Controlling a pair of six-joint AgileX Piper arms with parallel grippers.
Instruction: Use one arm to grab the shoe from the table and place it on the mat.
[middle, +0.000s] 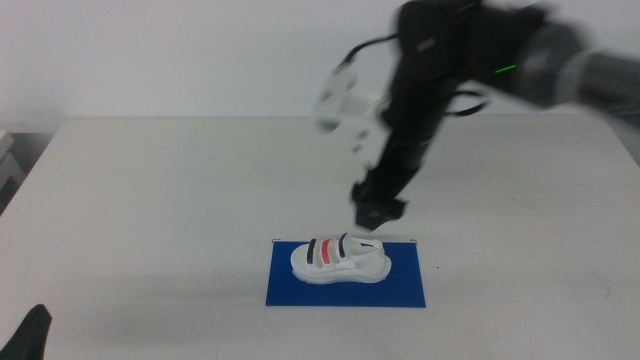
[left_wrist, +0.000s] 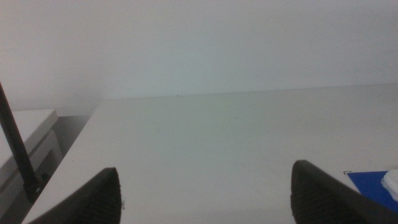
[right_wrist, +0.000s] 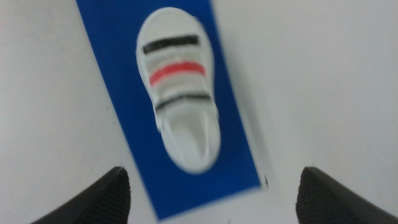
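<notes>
shoe (middle: 340, 259) on mat (middle: 405, 290), right pincer (middle: 378, 211) seemingly open above

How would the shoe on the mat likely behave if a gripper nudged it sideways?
The shoe would probably slide rather than tip: its thick flat sole rests on the mat. It looks small, so likely light. The thin straps may flex.

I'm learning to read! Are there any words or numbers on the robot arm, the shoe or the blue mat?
No words or numbers can be read anywhere.
Right arm: motion-blurred; only a green light shows, no legible lettering.
Shoe: black, red and dark straps, no writing.
Blue mat: plain.
Table: plain.
</notes>
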